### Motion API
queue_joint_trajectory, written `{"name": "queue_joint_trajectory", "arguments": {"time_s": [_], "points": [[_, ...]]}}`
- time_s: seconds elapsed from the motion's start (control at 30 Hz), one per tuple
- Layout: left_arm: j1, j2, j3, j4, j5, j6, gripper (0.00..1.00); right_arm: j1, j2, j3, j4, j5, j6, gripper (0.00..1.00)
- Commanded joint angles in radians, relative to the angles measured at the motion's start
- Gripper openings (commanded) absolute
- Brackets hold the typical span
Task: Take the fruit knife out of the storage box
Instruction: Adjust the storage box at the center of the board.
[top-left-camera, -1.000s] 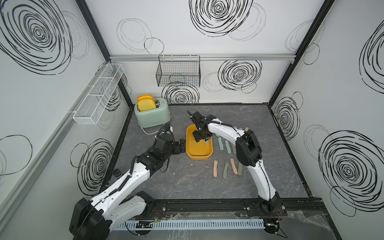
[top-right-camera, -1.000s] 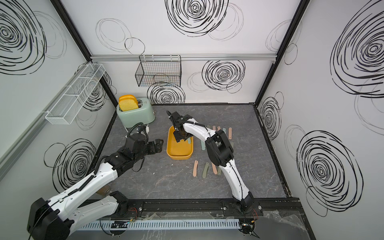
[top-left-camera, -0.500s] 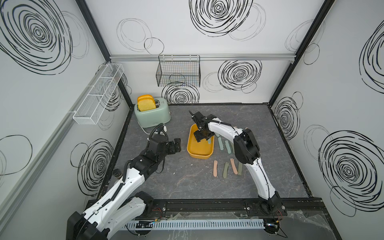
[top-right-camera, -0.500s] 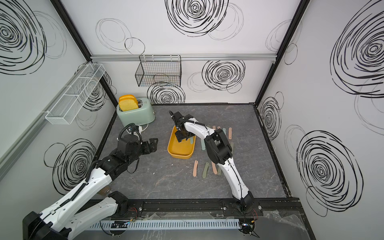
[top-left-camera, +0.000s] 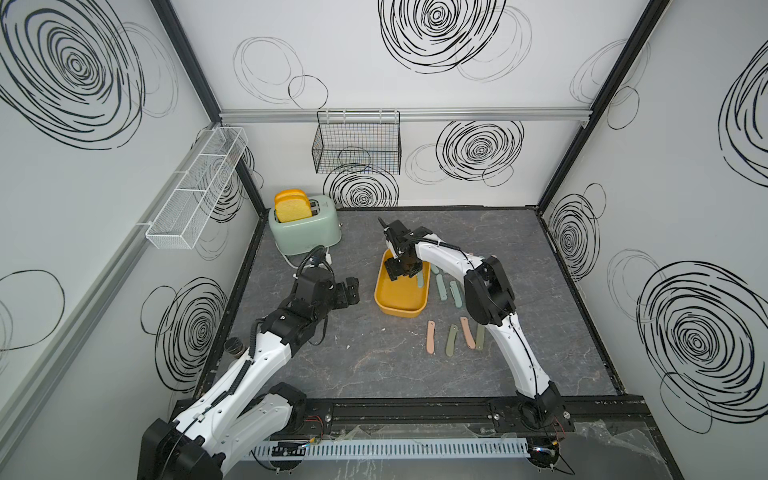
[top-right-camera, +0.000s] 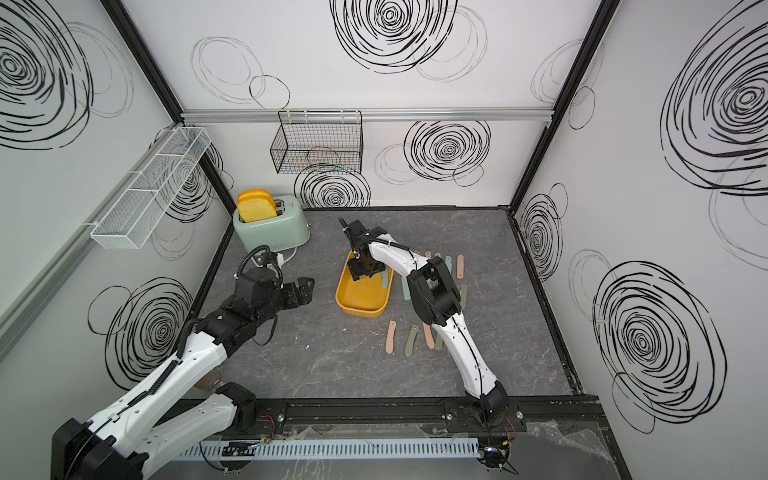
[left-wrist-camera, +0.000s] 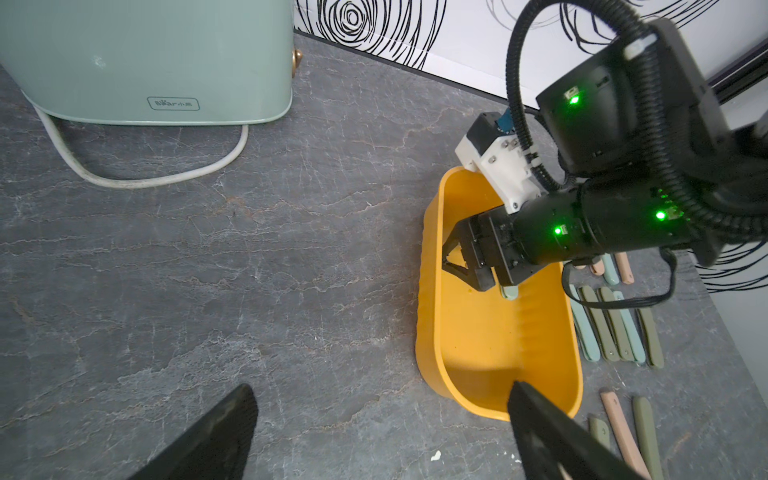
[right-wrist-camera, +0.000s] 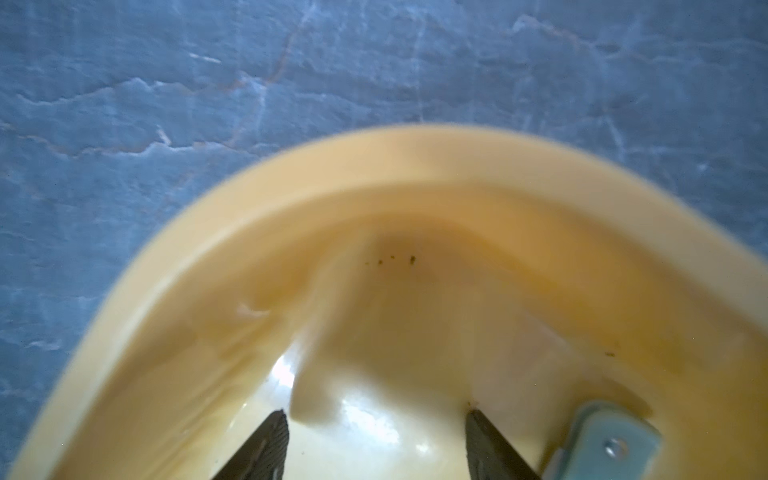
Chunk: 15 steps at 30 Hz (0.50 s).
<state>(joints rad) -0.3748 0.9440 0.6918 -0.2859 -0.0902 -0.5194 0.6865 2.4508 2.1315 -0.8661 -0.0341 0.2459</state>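
Reaching into storage box (right-wrist-camera: 291, 199): right gripper (right-wrist-camera: 376, 415) jaws parted, gap empty, tips low over box floor. Fruit knife (right-wrist-camera: 602, 444) lies inside box, just outside one finger, near side wall. Left gripper (top-left-camera: 350, 291) spread wide, holding nothing, apart from box. Step in hand: lining up grasp. Next move likely calls for sideways shift to straddle knife, then closing and lifting.

Left arm (top-left-camera: 266, 353) and right arm (top-left-camera: 517, 353) in glossy white shells with black joint housings; black ribbed cable conduit (left-wrist-camera: 513, 83) over the wrist, white bracket (left-wrist-camera: 505, 166) with screws, green status lights (left-wrist-camera: 558, 230); right gripper (right-wrist-camera: 376, 411) black, wedge fingers (right-wrist-camera: 266, 449) with ridged faces
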Motion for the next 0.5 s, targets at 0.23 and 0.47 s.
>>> {"name": "queue_joint_trajectory", "arguments": {"time_s": [0.23,0.47], "points": [[0.073,-0.027,-0.007,0.027,0.008,0.036,0.98,0.063,-0.017,0.055,0.093,-0.258,0.019,0.7],[0.098,-0.038,-0.019,0.025,0.014,0.018,0.98,0.12,-0.033,0.057,0.13,-0.363,0.009,0.7]]}}
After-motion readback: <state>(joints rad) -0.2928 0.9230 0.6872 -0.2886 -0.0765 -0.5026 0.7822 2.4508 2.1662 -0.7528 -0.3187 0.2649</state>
